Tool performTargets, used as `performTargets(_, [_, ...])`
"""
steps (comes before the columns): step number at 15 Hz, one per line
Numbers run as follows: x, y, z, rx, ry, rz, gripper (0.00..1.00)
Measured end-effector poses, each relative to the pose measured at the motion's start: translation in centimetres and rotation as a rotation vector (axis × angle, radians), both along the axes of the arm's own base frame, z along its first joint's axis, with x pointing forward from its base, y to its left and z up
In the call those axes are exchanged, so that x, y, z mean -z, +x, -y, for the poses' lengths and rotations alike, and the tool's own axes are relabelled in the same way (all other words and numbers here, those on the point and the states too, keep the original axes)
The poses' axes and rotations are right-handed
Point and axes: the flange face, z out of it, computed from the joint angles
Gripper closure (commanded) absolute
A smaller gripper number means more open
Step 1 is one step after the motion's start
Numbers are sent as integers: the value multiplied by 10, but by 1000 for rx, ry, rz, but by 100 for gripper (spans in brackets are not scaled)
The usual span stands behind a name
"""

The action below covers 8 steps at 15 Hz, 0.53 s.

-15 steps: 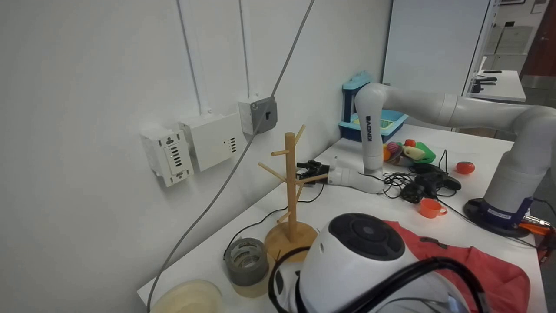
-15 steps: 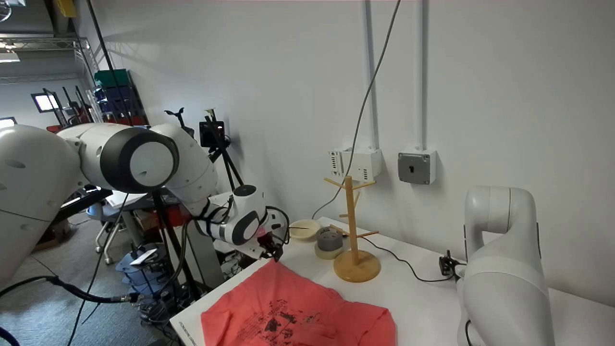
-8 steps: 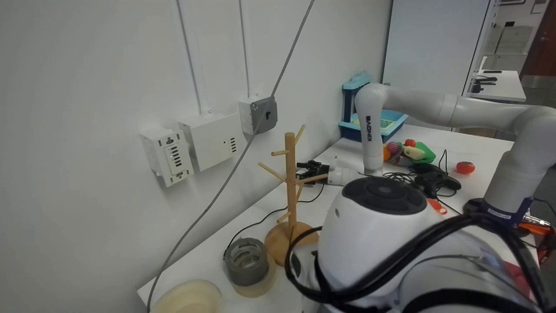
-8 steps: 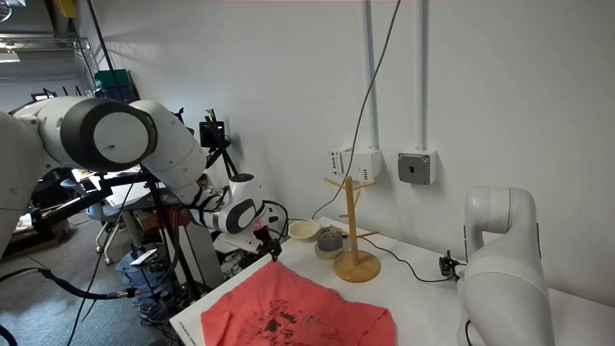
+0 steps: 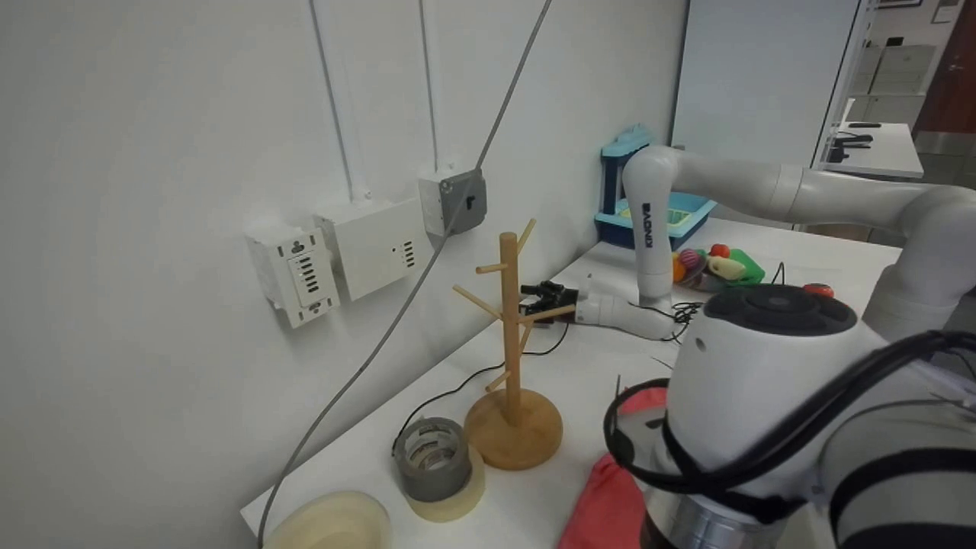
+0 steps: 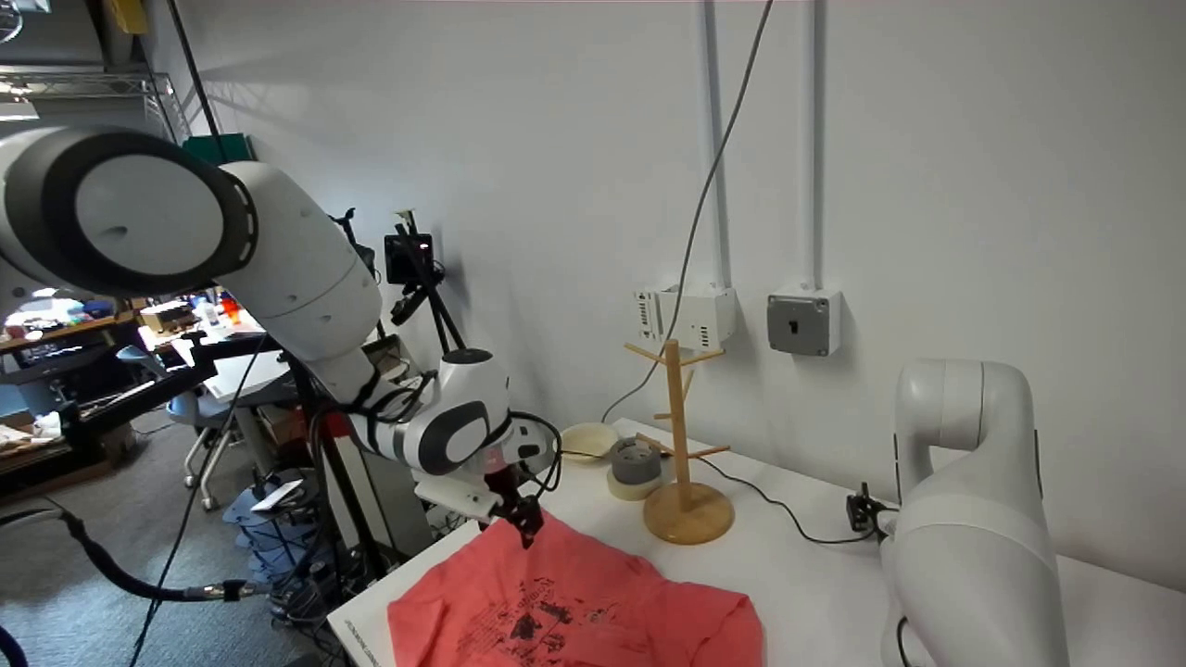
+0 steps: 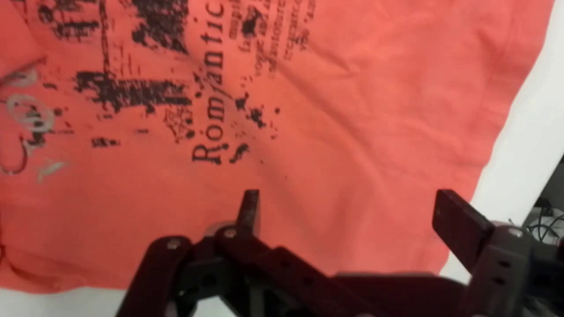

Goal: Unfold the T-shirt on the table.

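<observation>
The coral-red T-shirt (image 6: 574,602) lies mostly spread on the white table (image 6: 815,593), with black print facing up and some wrinkles. In an exterior view only part of the T-shirt (image 5: 608,503) shows beside the arm. In the wrist view the T-shirt (image 7: 145,189) fills most of the picture, with a fold at the upper left and table (image 7: 513,149) along its right edge. My gripper (image 7: 347,196) is open, its fingers wide apart and empty above the T-shirt near an edge. In an exterior view the gripper (image 6: 524,523) is over the T-shirt's far corner; contact cannot be told.
A wooden stand (image 5: 512,343), tape rolls (image 5: 433,461) and a cream bowl (image 5: 332,522) stand near the wall. A second arm (image 6: 973,519) stands on the table. Toy food (image 5: 717,267) and a blue rack (image 5: 656,206) are farther along. A cable (image 6: 778,505) crosses the table.
My arm has swung to the right in an exterior view. The gripper has moved from the T-shirt's far corner a little inward over it. The T-shirt has not visibly moved.
</observation>
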Motion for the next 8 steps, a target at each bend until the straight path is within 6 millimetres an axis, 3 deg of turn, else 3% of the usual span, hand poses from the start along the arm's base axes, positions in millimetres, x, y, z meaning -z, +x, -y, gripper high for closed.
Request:
performTargets(4, [13, -37, 18, -81, 2, -88, 0])
performTargets(8, [18, -78, 19, -218, 17, -194, 0])
